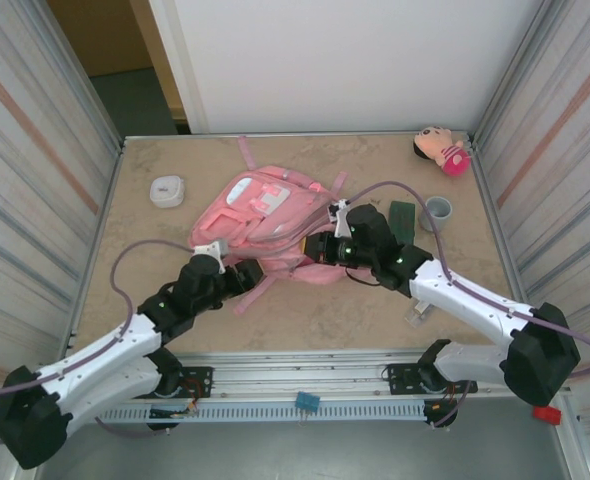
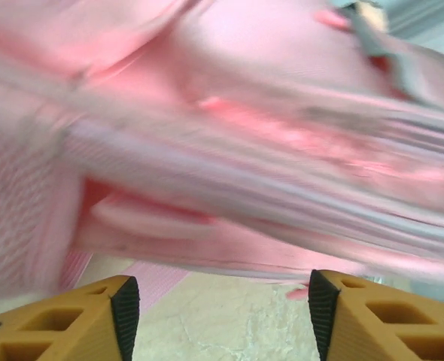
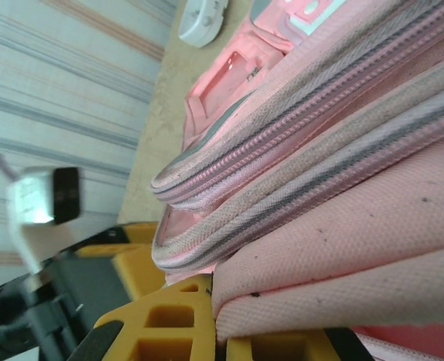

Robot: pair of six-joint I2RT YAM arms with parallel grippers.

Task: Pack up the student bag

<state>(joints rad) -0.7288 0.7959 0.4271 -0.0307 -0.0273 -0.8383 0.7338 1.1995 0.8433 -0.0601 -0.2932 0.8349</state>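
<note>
**Right pincer pinching the bag's near edge, left pincer wide beside it**

The student bag [image 1: 265, 215] lay flat around the middle of the table [image 1: 375, 320], a little toward the left, with its pale front patches facing up and its pink straps trailing toward both the far edge and the near edge.

The right gripper [image 1: 320, 248] sat at the bag's near right side. Its jaws were narrow and closed on a fold of the pink fabric. In the right wrist view, that fold ran straight down into the yellow fingers [image 3: 169, 327], with the zipper rows stacked just above it.

The left gripper [image 1: 243, 275] rested at the bag's near left side, close to a strap that pointed to the near edge. Its jaws stood wide with nothing between them. In the left wrist view, the two black-tipped fingers [image 2: 124, 304] were spread apart over bare tabletop, and the bag hung blurred just beyond them.

A white round case [image 1: 167, 190] lay toward the left edge, apart from the bag. A plush doll [image 1: 441, 150] lay in the far right corner. A dark green block [image 1: 403, 220] and a grey cup [image 1: 437, 210] stood side by side near the right edge, just beyond the right arm.
</note>
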